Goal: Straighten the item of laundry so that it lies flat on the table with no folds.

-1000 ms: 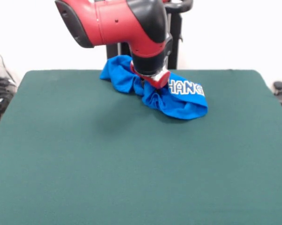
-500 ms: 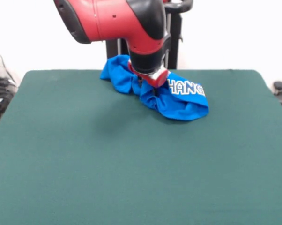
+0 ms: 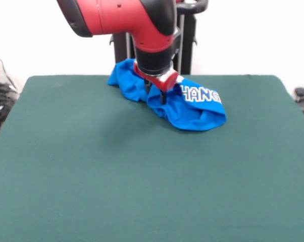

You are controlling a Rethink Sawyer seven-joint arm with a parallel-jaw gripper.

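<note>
Since 1 s ago the arm has risen a little and shifted slightly left, so two dark fingers now show below the red wrist ring, and the shirt's right lobe has crept a touch lower-right. Going L to R: table, dark green cloth, fills most of the view, bare over its whole near half. Toward 12 o'clock, close to the far edge, lies the T-shirt, bright blue, bunched in a crumpled ridge running from approx 11 o'clock down toward 1 o'clock, w/ deep folds in the middle. Gripper hangs from the red-and-black arm over the ridge's middle, fingers pointing down and pressed into a fold of blue cloth; jaws are wide open, not pinching the fabric. Right of the gripper, white block letters "HANG" show on the shirt's top surface, and its rounded right end rests flat on the table at approx 1 o'clock.
</note>
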